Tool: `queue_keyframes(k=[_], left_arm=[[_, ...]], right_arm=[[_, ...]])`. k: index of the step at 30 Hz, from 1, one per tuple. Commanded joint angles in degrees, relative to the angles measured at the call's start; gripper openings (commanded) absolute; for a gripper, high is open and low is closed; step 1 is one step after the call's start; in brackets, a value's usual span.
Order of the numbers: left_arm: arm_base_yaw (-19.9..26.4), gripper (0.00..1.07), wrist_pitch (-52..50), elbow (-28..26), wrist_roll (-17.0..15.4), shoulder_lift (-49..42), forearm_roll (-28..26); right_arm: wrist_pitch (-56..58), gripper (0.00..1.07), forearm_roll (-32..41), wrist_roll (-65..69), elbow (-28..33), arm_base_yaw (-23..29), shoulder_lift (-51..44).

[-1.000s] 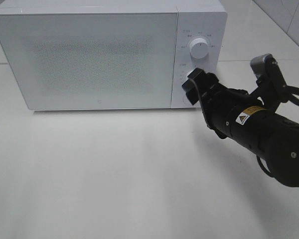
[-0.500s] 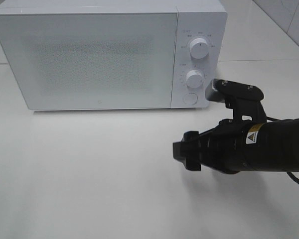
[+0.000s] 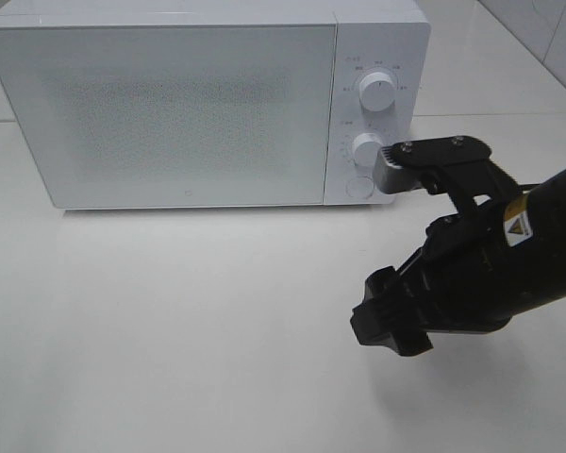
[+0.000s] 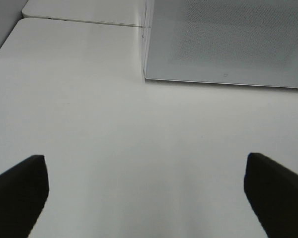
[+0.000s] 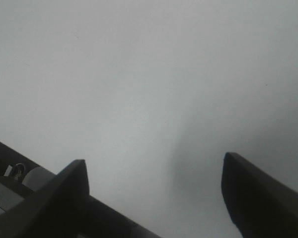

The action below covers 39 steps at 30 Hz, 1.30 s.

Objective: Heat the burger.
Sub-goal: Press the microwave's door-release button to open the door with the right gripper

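Microwave (image 3: 170, 104): white, at the rear of the table (image 3: 170, 321); door shut, front frosted, inside not readable.
Upper dial (image 3: 375, 92): on the panel right of the door.
Lower dial (image 3: 367, 149): directly beneath the first.
Button (image 3: 358, 187): round, below the 2 dials.
Right gripper (image 3: 389, 326): above the table in front of the panel, well apart from it; jaws spread, nothing between.
Left gripper (image 4: 145, 161): seen in its wrist view only; jaws spread wide, empty, facing the microwave's front.
Burger: not visible in any view; location cannot be told.
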Motion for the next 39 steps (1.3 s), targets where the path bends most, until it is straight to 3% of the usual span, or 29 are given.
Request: queue_keyframes(k=[1, 7, 14, 24, 39], left_arm=[[0.1, 1.00, -0.1, 0.2, -0.3, -1.1, -0.5], [0.1, 1.00, -0.1, 0.2, -0.3, -1.1, -0.5], [0.1, 1.00, -0.1, 0.2, -0.3, -1.1, -0.5], [0.1, 1.00, -0.1, 0.2, -0.3, -1.1, -0.5], [0.1, 1.00, -0.1, 0.2, -0.3, -1.1, -0.5]], right_arm=[[4.0, 0.72, -2.7, 2.1, -0.3, -0.1, -5.8], [8.0, 0.80, -8.5, 6.0, 0.4, -0.1, -14.6], [11.6, 0.80, -14.9, 10.4, 2.1, -1.4, -20.8], [19.5, 0.78, -15.1, 8.1, 6.1, -18.3, -36.0], [22.7, 0.76, -10.2, 5.7, 7.5, -28.8, -63.0]])
